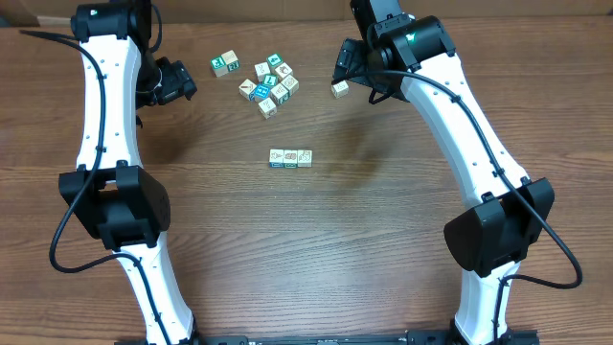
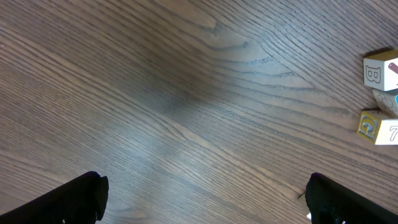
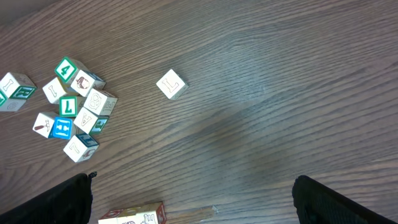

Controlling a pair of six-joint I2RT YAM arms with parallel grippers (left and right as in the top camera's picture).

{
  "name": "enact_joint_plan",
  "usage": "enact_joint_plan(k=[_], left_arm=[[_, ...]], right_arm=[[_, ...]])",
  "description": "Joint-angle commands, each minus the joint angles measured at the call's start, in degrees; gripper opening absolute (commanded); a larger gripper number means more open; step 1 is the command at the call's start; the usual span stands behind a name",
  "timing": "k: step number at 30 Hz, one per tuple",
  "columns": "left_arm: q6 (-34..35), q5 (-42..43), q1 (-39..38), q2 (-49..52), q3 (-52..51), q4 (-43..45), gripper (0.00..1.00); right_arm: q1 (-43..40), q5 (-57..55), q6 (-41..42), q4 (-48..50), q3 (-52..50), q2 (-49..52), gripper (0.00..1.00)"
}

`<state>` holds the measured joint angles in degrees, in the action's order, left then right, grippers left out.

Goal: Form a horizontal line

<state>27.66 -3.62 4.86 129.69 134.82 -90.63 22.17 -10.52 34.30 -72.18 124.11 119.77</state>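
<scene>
Wooden table held it all. Both the left gripper and right gripper had fingers spread wide, holding nothing. Messy cube bunch sat between them; the horizontal line, three cubes touching, lay mid-table below. One stray cube sat by the right gripper.

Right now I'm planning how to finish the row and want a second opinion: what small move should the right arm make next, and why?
Probably bring the open right gripper down over the lone cube and close on it. The row holds only three cubes, and this cube lies apart from the bunch, close to that gripper, so it looks easy to grasp cleanly.
</scene>
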Motion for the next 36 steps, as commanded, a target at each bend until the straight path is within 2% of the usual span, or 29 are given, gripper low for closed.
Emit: enact_joint_plan(k=[1, 36], left_arm=[[0.2, 0.1, -0.4, 0.0, 0.2, 0.1, 1.00], [0.2, 0.1, -0.4, 0.0, 0.2, 0.1, 1.00]], right_arm=[[0.2, -0.6, -0.1, 0.1, -0.1, 0.0, 1.00], [0.2, -2.2, -0.1, 4.6, -0.1, 0.0, 1.00]])
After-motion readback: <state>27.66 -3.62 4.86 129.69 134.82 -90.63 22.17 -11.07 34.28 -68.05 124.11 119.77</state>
